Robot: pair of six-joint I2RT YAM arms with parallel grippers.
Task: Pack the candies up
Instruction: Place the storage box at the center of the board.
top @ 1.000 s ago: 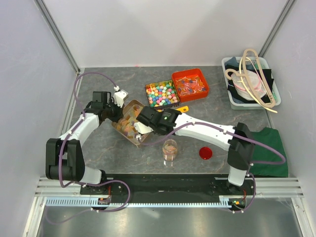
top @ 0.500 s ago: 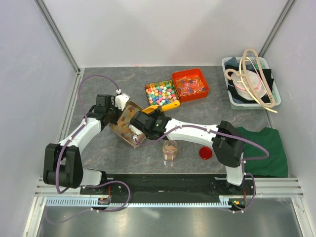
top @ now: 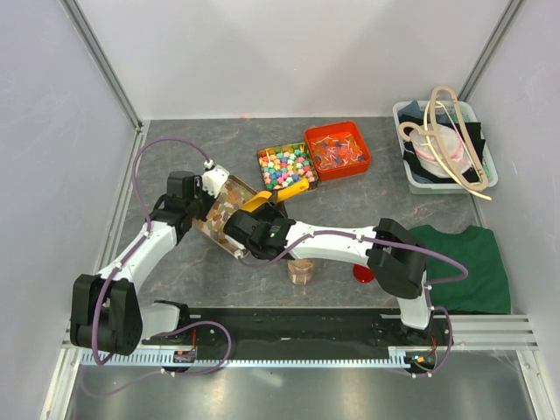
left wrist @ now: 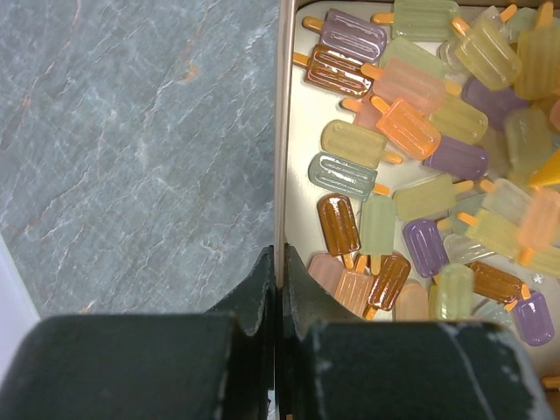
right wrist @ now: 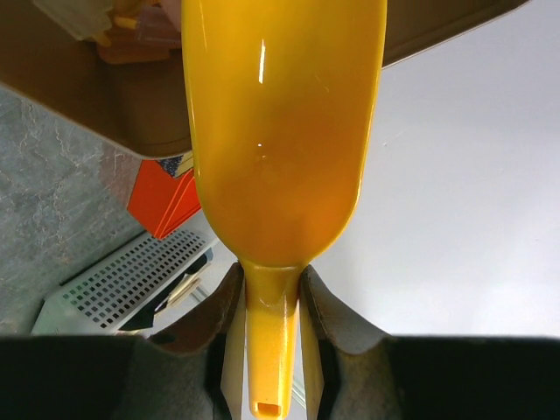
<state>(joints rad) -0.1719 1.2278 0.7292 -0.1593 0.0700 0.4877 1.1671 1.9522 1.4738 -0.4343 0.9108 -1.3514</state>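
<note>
**Desk:** What are we looking at on the grey stone-patterned table (top: pixel 350 210)?

**Photographer:** We are looking at the left gripper (left wrist: pixel 278 262) pinching the thin side wall of a pale gold tin (left wrist: pixel 302 175), with one finger outside the wall and one inside. The jaws are clamped tight on that rim. The candies (left wrist: pixel 411 131) are lying inside the tin: a loose heap of small translucent ice-lolly shapes in pale orange, yellow, green, pink, lilac and amber, each with a tiny orange stick.

**Desk:** And the other arm?

**Photographer:** We are seeing the right gripper (right wrist: pixel 269 284) squeezing the narrow handle of a yellow scoop (right wrist: pixel 280 131). The bowl of the scoop is pointing away from the wrist. From above, the scoop is sitting at the tin's right edge, with its bowl over the tin and its handle end pointing towards the tray of bright candies (top: pixel 286 166). We cannot tell whether anything is lying in the bowl.

**Desk:** Anything else nearby?

**Photographer:** A red tray (top: pixel 338 150) is touching the candy tray's right side. A clear cup (top: pixel 302 271) holding pale pinkish pieces is standing near the arms' bases, partly behind the right arm.
</note>
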